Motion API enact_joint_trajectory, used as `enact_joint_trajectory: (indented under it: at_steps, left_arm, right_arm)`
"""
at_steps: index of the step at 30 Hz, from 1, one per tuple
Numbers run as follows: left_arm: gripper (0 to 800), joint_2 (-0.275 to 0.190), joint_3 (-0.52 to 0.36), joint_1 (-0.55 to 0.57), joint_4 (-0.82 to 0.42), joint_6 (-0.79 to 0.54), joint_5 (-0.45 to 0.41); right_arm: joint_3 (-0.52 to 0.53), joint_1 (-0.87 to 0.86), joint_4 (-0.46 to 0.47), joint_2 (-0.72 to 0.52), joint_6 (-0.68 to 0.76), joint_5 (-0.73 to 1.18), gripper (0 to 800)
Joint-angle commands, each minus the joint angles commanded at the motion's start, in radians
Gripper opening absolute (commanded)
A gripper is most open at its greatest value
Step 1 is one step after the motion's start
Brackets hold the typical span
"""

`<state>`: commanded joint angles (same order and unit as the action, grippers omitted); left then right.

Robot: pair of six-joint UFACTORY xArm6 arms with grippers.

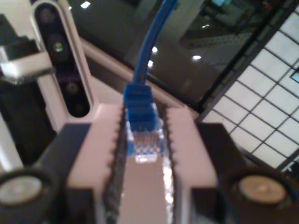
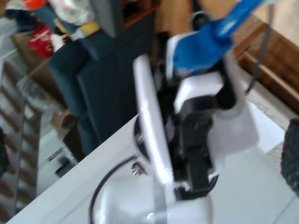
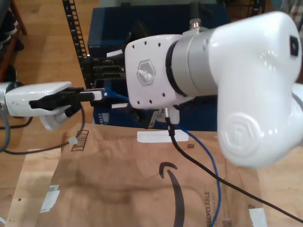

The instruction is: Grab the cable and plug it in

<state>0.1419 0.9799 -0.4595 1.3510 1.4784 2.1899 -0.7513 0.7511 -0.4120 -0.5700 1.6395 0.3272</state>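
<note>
The cable [image 1: 150, 42] is thin and bright blue, and its clear plug [image 1: 145, 142] sits clamped between the toothed pads of my first gripper [image 1: 145, 114], which is shut on it. In the exterior view my first gripper [image 3: 98, 94] reaches in from that view's left, holding the cable's end level in front of the rack. From there the cable [image 3: 214, 165] runs behind the big white arm and down over the brown paper. The second wrist view looks at my first gripper [image 2: 198, 74] with the blue cable [image 2: 205, 44] in it. My second gripper's jaws are not clearly shown.
A black rack with equipment [image 3: 102, 66] and a blue case [image 3: 156, 19] stand at the back. Brown packing paper [image 3: 118, 184] covers the wooden table. The second arm's large white wrist [image 3: 213, 80] fills the exterior view's right, with its black cable [image 3: 199, 165] trailing over the paper.
</note>
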Motion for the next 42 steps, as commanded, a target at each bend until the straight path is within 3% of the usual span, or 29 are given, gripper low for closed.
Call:
enact_joint_trajectory:
  at_steps: [9, 13, 24, 33, 42]
  left_arm:
    - [2, 0.06, 0.038, -0.032, 0.052, 0.009, 0.06]
    - [3, 0.058, 0.035, -0.029, 0.052, 0.009, 0.095]
    - [6, 0.043, 0.031, -0.021, 0.054, 0.003, 0.141]
    - [15, 0.0, 0.023, 0.038, 0.052, 0.0, 0.169]
    - [15, -0.002, 0.028, 0.037, 0.052, 0.002, 0.17]
  right_arm:
    - [0.032, 0.032, 0.012, -0.035, -0.002, -0.029, 792]
    - [0.054, 0.074, 0.081, -0.035, 0.002, -0.075, 792]
    - [0.074, 0.078, 0.094, -0.028, 0.0, -0.146, 773]
    - [0.072, 0.077, 0.094, -0.028, 0.003, -0.149, 713]
    - [0.077, 0.077, 0.092, -0.026, 0.006, -0.175, 573]
